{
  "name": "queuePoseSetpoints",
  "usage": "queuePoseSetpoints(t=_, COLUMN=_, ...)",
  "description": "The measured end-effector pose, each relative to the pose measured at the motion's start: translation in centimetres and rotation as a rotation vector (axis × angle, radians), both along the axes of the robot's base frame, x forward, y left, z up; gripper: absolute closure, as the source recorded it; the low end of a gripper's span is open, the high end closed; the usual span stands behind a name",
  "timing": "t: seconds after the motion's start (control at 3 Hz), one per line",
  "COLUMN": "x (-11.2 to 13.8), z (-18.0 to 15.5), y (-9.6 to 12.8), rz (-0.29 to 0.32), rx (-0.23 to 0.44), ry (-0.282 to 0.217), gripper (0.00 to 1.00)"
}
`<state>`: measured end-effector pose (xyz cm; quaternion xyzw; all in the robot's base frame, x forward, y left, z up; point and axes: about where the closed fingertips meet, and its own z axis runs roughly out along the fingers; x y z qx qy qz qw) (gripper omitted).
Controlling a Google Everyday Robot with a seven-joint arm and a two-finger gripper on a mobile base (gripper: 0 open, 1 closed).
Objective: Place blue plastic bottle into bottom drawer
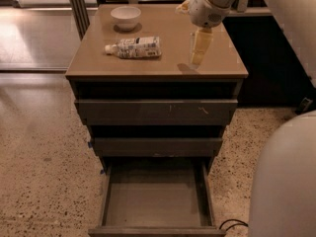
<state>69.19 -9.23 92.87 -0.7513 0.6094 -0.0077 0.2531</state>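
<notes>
The blue plastic bottle lies on its side on the cabinet top, cap pointing left, label up. The bottom drawer is pulled out, its flat grey inside bare. My gripper hangs over the right part of the cabinet top, pale yellow fingers pointing down well above the surface, well to the right of the bottle and not touching it. It holds nothing.
A white bowl stands at the back left of the cabinet top. The two upper drawers are shut. A dark cabinet stands to the right. A black cable lies on the speckled floor by the open drawer.
</notes>
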Motion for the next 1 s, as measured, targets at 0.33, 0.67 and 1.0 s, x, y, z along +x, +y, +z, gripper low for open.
queuePoseSetpoints(t=0.33, x=3.2, z=-1.0, y=3.4, rz=0.008, rx=-0.047, ry=0.021, gripper=0.0)
queuePoseSetpoints(t=0.67, x=3.2, z=-1.0, y=3.4, rz=0.008, rx=-0.047, ry=0.021, gripper=0.0)
queuePoseSetpoints(t=1.0, x=4.2, z=-1.7, y=4.2, rz=0.023, rx=-0.035, ry=0.011, gripper=0.0)
